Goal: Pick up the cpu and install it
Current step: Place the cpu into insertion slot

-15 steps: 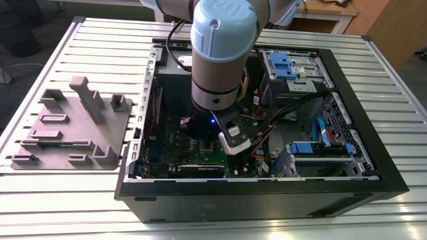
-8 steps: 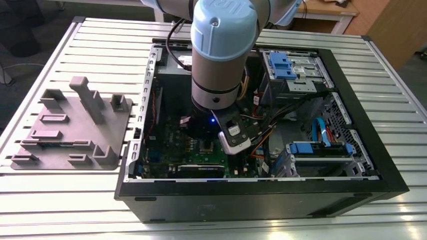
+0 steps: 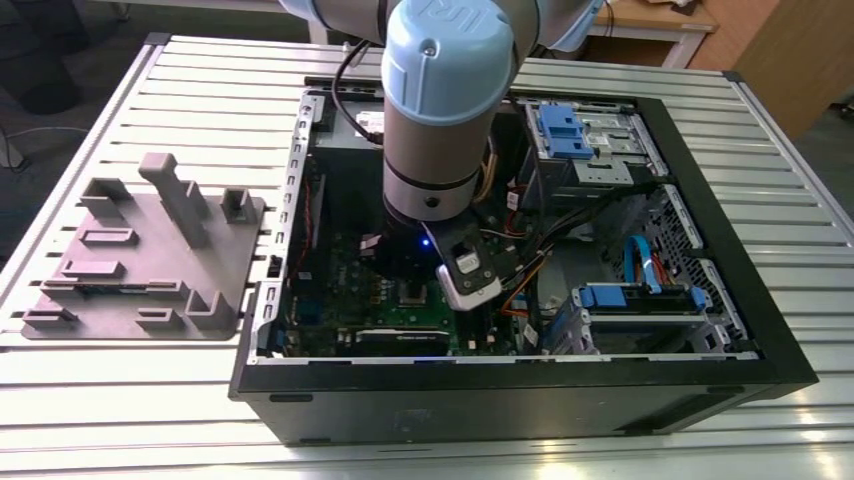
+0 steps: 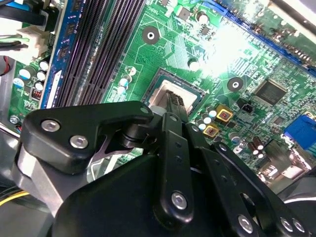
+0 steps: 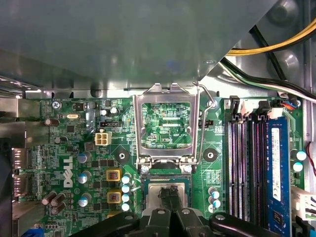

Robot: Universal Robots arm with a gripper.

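The cpu (image 5: 152, 190), a small square chip with a silver-grey top, lies flat inside the socket on the green board (image 5: 74, 148). It also shows as a pale patch (image 4: 159, 97) in the second wrist view. My gripper (image 5: 168, 195) is straight above it, its two dark fingers together and their tips resting on the middle of the chip's top (image 4: 177, 101). The socket's metal load frame (image 5: 139, 123) stands folded open beside the chip. In the exterior view the arm (image 3: 434, 150) reaches down into the open computer case over the socket (image 3: 416, 292).
Long black memory slots (image 5: 242, 168) run beside the socket. The grey power-supply box (image 5: 123, 39) and yellow and black cables (image 5: 276, 47) hang close over the board. Blue drive bays (image 3: 574, 130) fill the case's far side. A grey parts fixture (image 3: 147, 250) lies on the slatted table.
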